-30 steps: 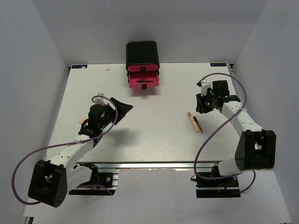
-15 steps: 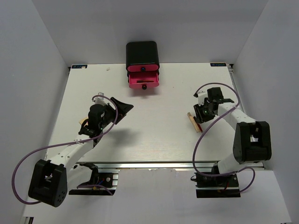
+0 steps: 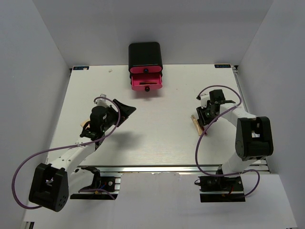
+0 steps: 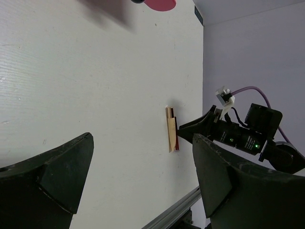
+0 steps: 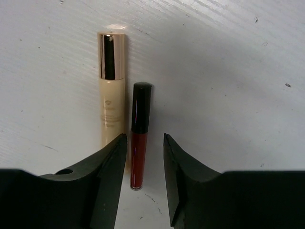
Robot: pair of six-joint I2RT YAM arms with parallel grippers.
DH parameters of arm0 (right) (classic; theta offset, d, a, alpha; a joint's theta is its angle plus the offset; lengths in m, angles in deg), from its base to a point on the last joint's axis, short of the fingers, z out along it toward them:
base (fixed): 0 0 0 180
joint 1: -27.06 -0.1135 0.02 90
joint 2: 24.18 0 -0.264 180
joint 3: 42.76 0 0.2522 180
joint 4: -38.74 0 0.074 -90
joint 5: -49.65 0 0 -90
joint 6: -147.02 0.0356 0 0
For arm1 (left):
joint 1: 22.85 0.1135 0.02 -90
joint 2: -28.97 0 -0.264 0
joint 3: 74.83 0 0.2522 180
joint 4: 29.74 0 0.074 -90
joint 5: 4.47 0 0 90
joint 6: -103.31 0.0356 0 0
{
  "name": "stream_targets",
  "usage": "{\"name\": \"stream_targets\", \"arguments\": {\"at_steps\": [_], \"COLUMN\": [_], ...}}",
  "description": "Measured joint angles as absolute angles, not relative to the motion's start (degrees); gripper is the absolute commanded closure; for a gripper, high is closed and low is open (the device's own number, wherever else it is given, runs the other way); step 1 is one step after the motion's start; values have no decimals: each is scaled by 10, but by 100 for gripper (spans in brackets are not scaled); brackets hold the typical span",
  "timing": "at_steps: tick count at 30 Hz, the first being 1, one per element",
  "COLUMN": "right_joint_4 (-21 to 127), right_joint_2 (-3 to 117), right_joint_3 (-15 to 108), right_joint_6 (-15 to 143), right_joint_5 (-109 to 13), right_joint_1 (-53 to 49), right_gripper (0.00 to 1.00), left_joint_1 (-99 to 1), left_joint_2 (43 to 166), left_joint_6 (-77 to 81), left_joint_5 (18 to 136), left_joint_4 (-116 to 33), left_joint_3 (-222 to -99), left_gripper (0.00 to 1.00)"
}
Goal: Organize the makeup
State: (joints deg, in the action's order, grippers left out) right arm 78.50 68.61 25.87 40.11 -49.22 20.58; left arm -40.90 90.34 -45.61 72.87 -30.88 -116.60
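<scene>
I'm working in a robotics lab cell: a bare white tabletop boxed in by plain pale walls, an aluminium rail along its near edge, and purple cables looping from bolted arm bases.

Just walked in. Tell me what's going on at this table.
The right end effector is down at the table, its open fingers straddling a red-and-black stick that lies beside a beige tube with a gold cap; it has not closed on it. The left end effector hovers wide open and empty over the left side. At the far edge, the black box has a pink drawer pulled out.
</scene>
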Motion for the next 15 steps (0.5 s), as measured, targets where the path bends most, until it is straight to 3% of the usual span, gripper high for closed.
{"name": "stream_targets", "arguments": {"at_steps": [12, 13, 15], "right_joint_4": [767, 764, 760], "right_joint_2": [712, 712, 714], "right_joint_3": [259, 259, 258], "right_joint_6": [404, 404, 405], "right_joint_5": [-474, -471, -464], "right_joint_1": [198, 195, 187], "right_gripper": [62, 63, 76], "left_joint_1": [-408, -407, -406], "left_joint_2": [887, 885, 882], "left_joint_6": [-405, -403, -399], "left_joint_5": [759, 761, 765], "left_joint_4": [-366, -369, -375], "left_joint_3": [-1221, -1221, -1221], "left_gripper": [7, 7, 7]}}
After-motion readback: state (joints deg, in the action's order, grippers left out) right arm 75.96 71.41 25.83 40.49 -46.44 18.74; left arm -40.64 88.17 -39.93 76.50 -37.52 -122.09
